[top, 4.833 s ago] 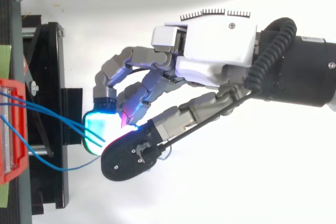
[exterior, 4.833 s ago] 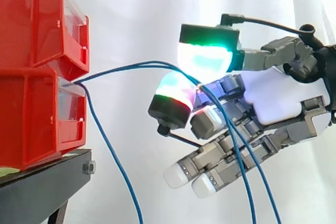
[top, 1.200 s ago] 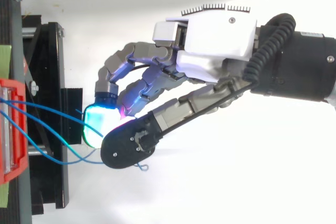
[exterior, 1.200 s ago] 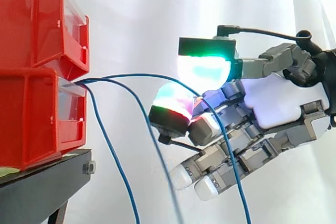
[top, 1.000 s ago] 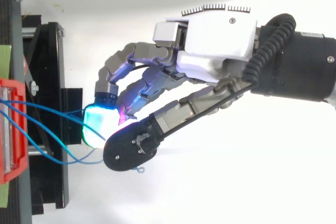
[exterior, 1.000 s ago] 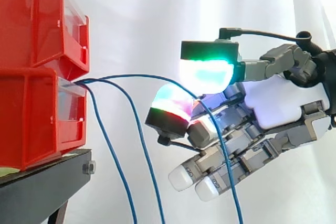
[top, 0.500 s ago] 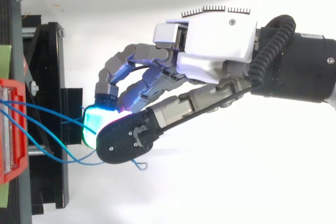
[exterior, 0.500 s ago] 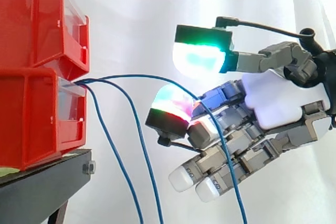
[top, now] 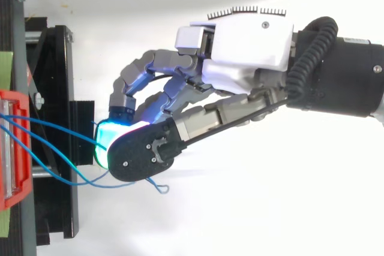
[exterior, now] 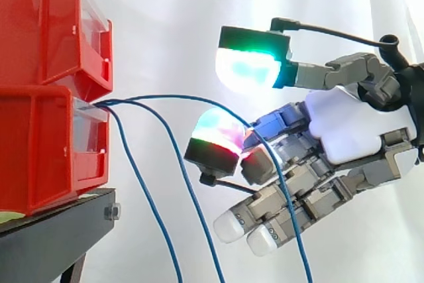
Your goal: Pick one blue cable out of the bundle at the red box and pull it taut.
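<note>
though well clear of the red box (exterior: 46,144) edge, hand (exterior: 344,130) slack, unclenched, blue cable (exterior: 179,97) merely draped across it

I can read no text, label or number, neither on the red bins (exterior: 40,117) nor on the black stand (top: 57,64).
</note>
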`<state>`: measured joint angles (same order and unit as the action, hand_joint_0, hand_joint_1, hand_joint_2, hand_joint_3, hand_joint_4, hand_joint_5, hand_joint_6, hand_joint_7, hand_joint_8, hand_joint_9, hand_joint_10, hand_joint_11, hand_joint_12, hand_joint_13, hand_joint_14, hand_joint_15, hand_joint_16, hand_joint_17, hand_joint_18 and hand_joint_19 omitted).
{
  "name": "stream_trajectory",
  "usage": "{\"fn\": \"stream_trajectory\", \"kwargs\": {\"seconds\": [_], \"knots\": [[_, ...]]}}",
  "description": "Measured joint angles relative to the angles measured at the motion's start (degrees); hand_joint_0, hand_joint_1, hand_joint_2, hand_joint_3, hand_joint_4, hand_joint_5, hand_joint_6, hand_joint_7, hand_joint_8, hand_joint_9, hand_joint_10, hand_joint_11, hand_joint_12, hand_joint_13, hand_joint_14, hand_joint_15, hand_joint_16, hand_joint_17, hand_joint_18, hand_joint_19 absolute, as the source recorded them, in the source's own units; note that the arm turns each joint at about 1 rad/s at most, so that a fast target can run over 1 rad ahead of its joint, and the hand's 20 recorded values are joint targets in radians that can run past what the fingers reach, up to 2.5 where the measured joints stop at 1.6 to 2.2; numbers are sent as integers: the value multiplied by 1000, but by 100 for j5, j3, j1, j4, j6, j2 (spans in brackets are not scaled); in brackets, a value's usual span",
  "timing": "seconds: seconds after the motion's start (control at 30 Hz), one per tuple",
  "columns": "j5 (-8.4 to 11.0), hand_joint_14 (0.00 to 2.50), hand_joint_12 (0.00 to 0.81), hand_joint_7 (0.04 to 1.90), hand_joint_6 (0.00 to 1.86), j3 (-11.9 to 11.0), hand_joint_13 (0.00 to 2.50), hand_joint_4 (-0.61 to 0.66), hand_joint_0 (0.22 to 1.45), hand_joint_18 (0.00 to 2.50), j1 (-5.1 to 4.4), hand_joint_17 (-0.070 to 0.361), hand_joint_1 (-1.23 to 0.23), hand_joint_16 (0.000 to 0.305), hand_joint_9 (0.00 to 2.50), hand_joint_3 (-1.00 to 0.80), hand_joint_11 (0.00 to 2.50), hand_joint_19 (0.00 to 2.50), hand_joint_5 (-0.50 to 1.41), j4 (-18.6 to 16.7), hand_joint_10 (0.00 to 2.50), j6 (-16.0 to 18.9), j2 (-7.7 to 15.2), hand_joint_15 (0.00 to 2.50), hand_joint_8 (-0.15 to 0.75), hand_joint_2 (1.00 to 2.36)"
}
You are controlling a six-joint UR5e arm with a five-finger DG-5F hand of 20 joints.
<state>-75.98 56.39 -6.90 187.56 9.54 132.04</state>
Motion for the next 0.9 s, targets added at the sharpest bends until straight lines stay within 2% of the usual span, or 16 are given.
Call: {"fn": "stream_trajectory", "kwargs": {"seconds": [0.13, 0.4, 0.7, 0.9], "knots": [[7, 7, 408, 794, 887, -1, 580, 190, 507, 525, 7, 127, -582, 57, 1028, -500, 747, 139, -224, 5, 11, 66, 0, 225, 420, 1000], [11, 6, 410, 780, 885, -3, 575, 211, 505, 519, 10, 131, -537, 58, 1064, -500, 578, 117, -229, 8, 14, 436, -2, 200, 473, 1000], [11, 7, 413, 778, 881, -4, 588, 208, 509, 509, 5, 130, -513, 58, 1268, -500, 744, 119, -228, 8, 16, 738, -2, 208, 458, 1000], [13, 7, 412, 791, 878, -3, 600, 199, 510, 503, -2, 130, -508, 58, 1290, -500, 774, 126, -228, 9, 16, 909, -2, 227, 450, 1000]]}}
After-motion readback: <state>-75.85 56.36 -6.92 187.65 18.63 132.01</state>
